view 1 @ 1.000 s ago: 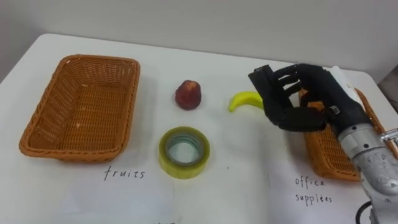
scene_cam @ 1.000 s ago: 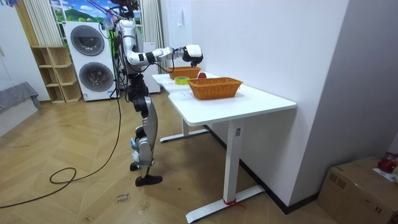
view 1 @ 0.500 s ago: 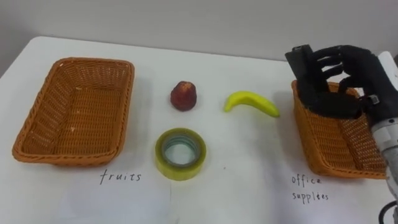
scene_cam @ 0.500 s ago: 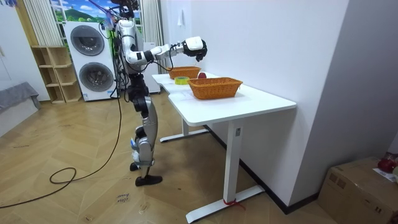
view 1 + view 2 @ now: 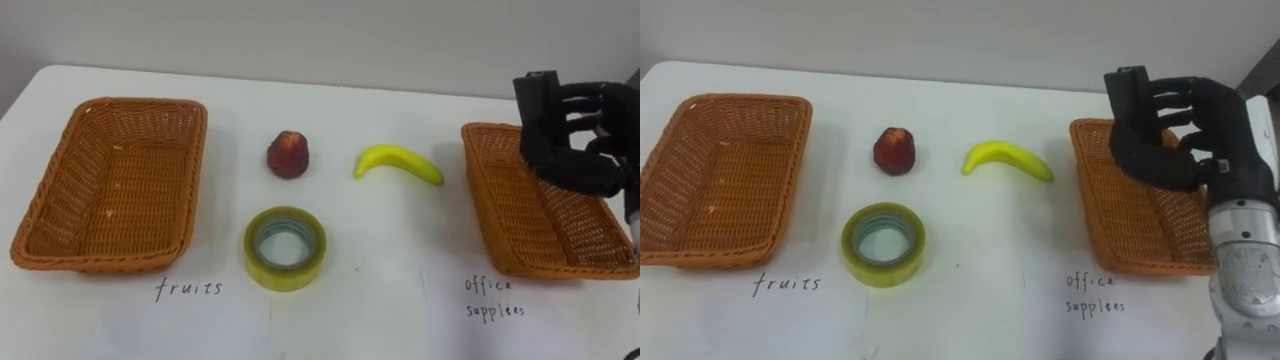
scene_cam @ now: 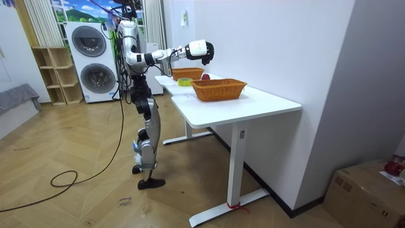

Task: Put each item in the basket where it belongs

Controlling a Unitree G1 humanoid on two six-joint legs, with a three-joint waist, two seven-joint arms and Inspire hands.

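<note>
**One item over the office basket, three left on the table**

The dark block point(image 5: 1128, 92) is in the right hand point(image 5: 1185, 135), whose fingers curl round it with the top end sticking out above them. What kind of office item it is cannot be told. Hand and block hang above the far part of the office-supplies basket point(image 5: 497, 205); the block is not yet set down, and the bare weave below it looks empty.

Taking the tape roll point(image 5: 284, 247) as the dial's centre, the red fruit point(image 5: 287, 155) lies at 12 o'clock, near it, and the banana point(image 5: 398, 163) at about 2 o'clock. The office-supplies basket is at 3 o'clock and the fruit basket point(image 5: 110, 180) at 9 to 10 o'clock, each with a handwritten label in front of it on the white table point(image 5: 400, 300). Roll, fruit and banana all lie apart from one another, between the two baskets.

In the room view the robot stands at the table's far end with the arm stretched out above it.

As I judge it, the sorting is barely begun. The fruit basket holds nothing, and the first office item is close to release but not dropped. After that, the tape roll should go to the 3 o'clock basket and both fruits to the 9 o'clock one.
</note>
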